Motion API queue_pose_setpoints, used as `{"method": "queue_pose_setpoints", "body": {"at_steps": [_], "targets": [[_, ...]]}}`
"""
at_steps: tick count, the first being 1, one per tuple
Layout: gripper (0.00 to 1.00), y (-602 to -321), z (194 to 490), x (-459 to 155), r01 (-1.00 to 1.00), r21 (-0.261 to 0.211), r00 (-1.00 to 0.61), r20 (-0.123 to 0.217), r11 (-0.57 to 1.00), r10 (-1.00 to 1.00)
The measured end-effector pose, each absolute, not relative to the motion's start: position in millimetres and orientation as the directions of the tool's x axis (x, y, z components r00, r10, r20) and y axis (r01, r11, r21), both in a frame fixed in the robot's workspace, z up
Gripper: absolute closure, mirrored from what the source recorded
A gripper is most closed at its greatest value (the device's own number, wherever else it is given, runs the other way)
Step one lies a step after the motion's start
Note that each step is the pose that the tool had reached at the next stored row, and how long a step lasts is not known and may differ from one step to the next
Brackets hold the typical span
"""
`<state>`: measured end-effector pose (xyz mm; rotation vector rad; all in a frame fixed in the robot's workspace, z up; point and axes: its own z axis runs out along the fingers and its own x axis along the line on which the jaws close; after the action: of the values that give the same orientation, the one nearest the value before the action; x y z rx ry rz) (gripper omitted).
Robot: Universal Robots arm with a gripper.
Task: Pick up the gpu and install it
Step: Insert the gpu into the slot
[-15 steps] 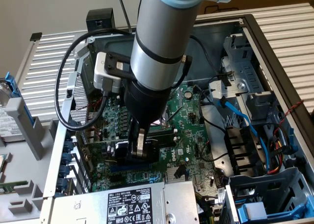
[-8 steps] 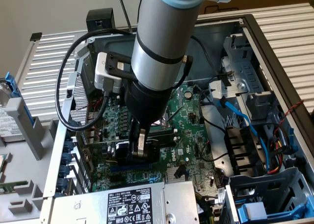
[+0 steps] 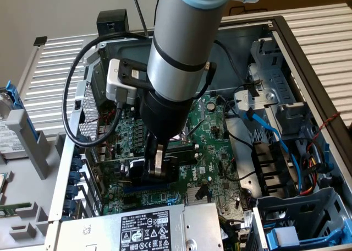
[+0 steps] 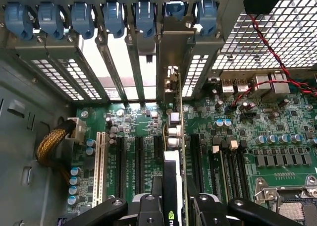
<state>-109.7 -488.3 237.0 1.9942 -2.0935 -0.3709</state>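
Room: a plain beige wall (image 3: 49, 9) stands behind the work area.
Tabletop: pale, ribbed metal (image 3: 324, 31); it carries the open computer case (image 3: 242, 36), which lies on its side with its inside facing up.
Arm: the grey-and-blue robot arm (image 3: 181, 47) reaches straight down into the case, with a black cable (image 3: 71, 113) looping off its wrist.
Power supply: a silver box with a printed label (image 3: 143, 229), at the near edge of the case in the exterior view.
Drive cage: grey metal (image 3: 275, 97) at the exterior view's right, with blue cables beside it.
Motherboard: a large green board (image 3: 212, 135) covering the case floor, with rows of black expansion slots (image 4: 138, 161).
Claw: low over the board (image 3: 158, 168), its black fingers (image 4: 148, 208) pressed against both faces of the gpu, gripping it.
Gpu: it stands upright and edge-on (image 4: 173, 137) between the fingers, over a slot amid the black ones; whether it is fully seated I cannot tell.
Bracket: the card's silver end (image 4: 173, 52) sits in a rear opening of the case, under the row of blue clips (image 4: 114, 15).
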Motion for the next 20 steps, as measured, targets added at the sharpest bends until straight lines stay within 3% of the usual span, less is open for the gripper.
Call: {"method": "queue_pose_setpoints", "body": {"at_steps": [20], "targets": [[0.71, -486.1, 235.5, -113.4, -0.946, 0.321, -0.047, -0.012, 0.041, -0.999]]}}
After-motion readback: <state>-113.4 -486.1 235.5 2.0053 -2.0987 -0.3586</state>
